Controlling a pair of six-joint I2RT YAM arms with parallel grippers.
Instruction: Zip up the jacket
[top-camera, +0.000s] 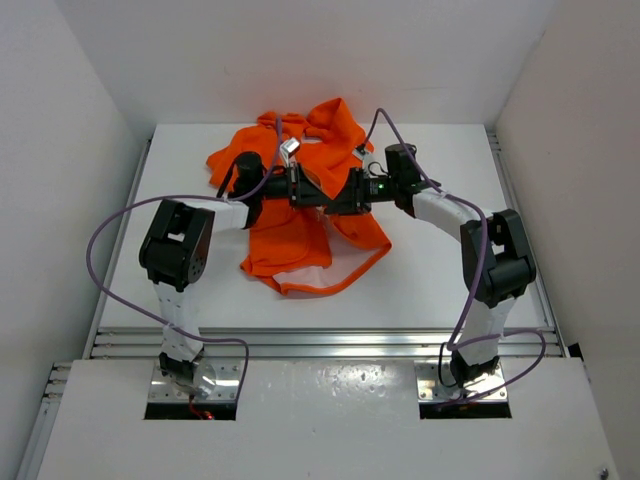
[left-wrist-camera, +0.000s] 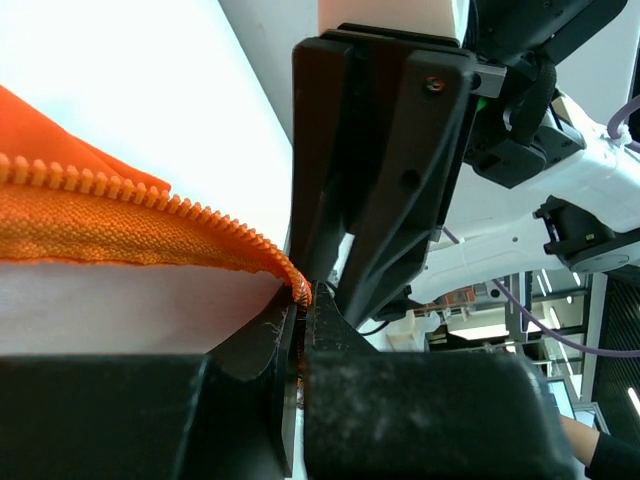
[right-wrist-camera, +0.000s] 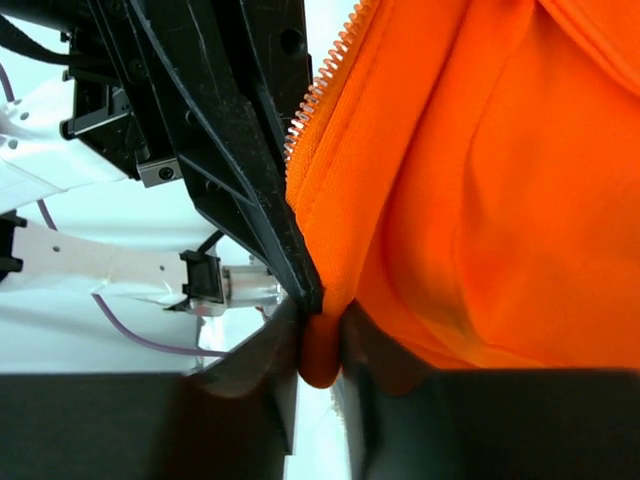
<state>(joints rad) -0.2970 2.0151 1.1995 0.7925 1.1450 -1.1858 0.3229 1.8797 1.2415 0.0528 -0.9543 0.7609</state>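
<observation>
The orange jacket (top-camera: 300, 215) lies open in the middle of the table, pale lining showing at its near hem. My two grippers meet tip to tip above its middle. My left gripper (top-camera: 310, 189) is shut on the end of one zipper edge (left-wrist-camera: 150, 195), whose orange teeth run left over the pale lining (left-wrist-camera: 120, 310). My right gripper (top-camera: 340, 192) is shut on a fold of the jacket's other front edge (right-wrist-camera: 325, 345), with zipper teeth (right-wrist-camera: 325, 85) running up beside the left gripper's fingers (right-wrist-camera: 240, 170).
The white table (top-camera: 440, 270) is walled on the left, right and back. Metal rails (top-camera: 320, 343) run along its near edge. Purple cables (top-camera: 110, 240) loop from both arms. The jacket's hood (top-camera: 335, 125) lies bunched at the far side.
</observation>
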